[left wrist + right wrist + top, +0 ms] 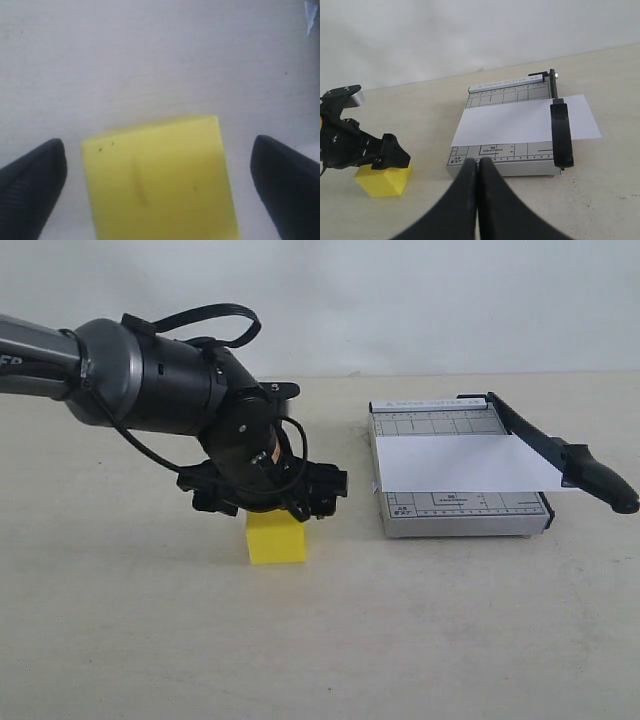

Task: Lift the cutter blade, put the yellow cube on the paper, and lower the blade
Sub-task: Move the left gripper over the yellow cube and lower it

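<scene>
The yellow cube (276, 538) sits on the table, left of the grey cutter base (460, 510). My left gripper (270, 508) hangs just over the cube, open, one finger on each side. In the left wrist view the cube (160, 185) lies between the spread fingertips (45, 170) with a gap on both sides. The white paper (465, 463) lies across the base. The cutter blade (590, 470) runs along the base's right edge, its handle slanting past the front corner. My right gripper (479, 162) is shut on nothing, back from the cutter (500, 92).
The beige tabletop (420, 630) stretches bare in front of the cube and cutter. A plain white wall (400, 300) stands behind. The left arm's thick grey and black body (150, 375) reaches in from the left above the cube.
</scene>
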Motion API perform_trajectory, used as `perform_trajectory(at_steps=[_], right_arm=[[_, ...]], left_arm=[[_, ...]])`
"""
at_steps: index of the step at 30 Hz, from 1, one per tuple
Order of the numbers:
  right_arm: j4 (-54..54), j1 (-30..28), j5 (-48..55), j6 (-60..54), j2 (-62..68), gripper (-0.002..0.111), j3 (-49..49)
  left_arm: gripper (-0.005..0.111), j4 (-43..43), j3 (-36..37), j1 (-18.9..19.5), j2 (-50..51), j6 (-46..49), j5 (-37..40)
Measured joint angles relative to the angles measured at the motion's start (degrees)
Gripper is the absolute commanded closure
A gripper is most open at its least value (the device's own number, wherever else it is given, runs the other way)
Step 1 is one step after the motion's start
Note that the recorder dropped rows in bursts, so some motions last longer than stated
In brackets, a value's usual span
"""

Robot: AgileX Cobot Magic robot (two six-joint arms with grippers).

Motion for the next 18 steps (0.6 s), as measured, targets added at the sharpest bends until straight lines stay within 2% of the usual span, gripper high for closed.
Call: perform_trajectory(at_steps=[2,3,5,7,13,18], right_arm=[[0.0,0.0,0.0,0.0,0.0,0.108,0.0],[0.0,0.0,0.0,0.0,0.0,0.108,0.0],[0.0,0.0,0.0,0.0,0.0,0.108,0.0],[0.0,0.0,0.0,0.0,0.0,0.108,0.0],[0.0,0.0,0.0,0.0,0.0,0.108,0.0],[0.0,0.0,0.0,0.0,0.0,0.108,0.0]], left_arm=[[0.033,1.4,-0.6,0.0,0.0,0.0,0.0],[0.048,2.0,-0.9,0.0,0.0,0.0,0.0],[0.063,3.1,-1.6,0.0,0.0,0.0,0.7],[0.061,3.2,-1.7,0.0,0.0,0.5,0.9],[0.042,3.2,-1.7,0.0,0.0,1.5,1.0],[0.041,3.2,-1.8,0.0,0.0,1.6,1.2]])
